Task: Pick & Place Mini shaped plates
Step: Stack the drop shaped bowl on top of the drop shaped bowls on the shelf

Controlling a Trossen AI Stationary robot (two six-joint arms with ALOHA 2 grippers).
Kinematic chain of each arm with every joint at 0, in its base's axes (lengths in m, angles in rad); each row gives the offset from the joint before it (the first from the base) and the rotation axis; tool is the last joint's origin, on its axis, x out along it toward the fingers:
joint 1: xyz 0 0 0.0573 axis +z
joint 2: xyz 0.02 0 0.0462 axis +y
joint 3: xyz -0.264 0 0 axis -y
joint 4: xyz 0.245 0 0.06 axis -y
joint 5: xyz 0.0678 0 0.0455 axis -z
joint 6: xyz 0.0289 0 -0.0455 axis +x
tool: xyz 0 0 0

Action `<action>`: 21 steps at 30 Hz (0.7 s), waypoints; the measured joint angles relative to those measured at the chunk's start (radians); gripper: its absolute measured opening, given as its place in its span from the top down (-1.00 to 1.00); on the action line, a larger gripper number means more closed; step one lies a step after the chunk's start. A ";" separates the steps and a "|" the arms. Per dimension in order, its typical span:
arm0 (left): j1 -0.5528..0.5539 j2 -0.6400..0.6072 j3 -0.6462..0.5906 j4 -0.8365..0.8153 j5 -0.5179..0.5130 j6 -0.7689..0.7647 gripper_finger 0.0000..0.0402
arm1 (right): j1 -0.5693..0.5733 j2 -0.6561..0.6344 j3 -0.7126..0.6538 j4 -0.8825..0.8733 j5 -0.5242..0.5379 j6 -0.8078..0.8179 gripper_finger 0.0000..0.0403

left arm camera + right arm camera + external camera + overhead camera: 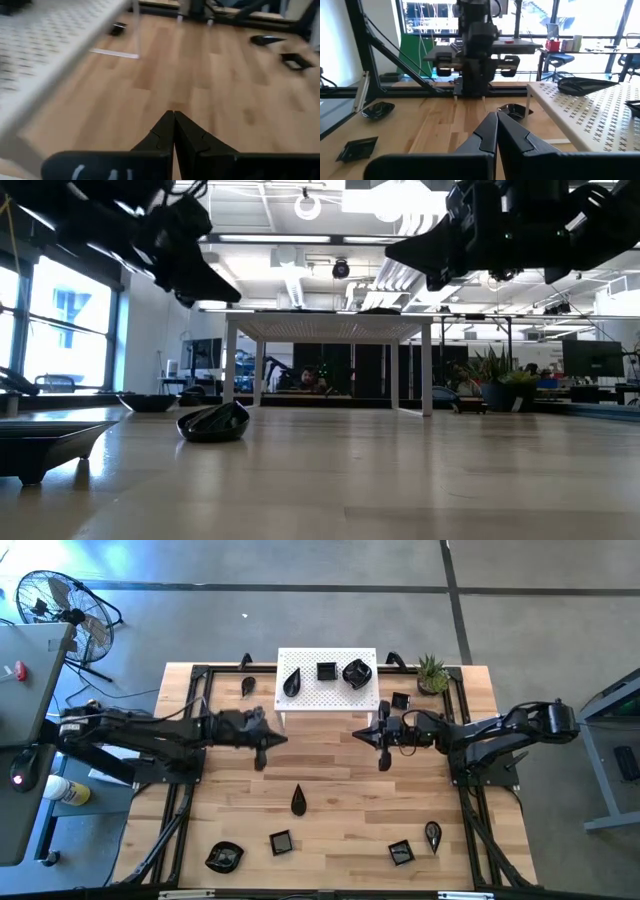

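Observation:
Several small glossy black plates are in view. Three sit on the white perforated stand (pixel 327 690): a leaf form (pixel 291 683), a square (pixel 326 671) and a rounded one (pixel 357 673). Others lie on the wooden table: a teardrop (pixel 299 801), a square (pixel 280 841), a rounded dish (pixel 224 857), a square (pixel 401 852) and a teardrop (pixel 432 834). My left gripper (pixel 283 738) (pixel 174 114) hovers shut above the table, just near and left of the stand. My right gripper (pixel 357 735) (pixel 496 115) hovers shut, facing it from the right. Neither holds anything.
A teardrop plate (pixel 248 686) lies left of the stand and a square plate (pixel 400 700) right of it. A small green potted plant (pixel 431 672) stands at the far right corner. Black frame rails (pixel 190 780) run along both table sides. Bare wood (pixel 340 780) lies between the grippers and the near plates.

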 joint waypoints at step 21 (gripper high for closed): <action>-0.513 0.376 0.259 -0.375 -0.372 -0.903 0.35 | 0.014 0.000 0.000 0.043 -0.028 -0.039 0.99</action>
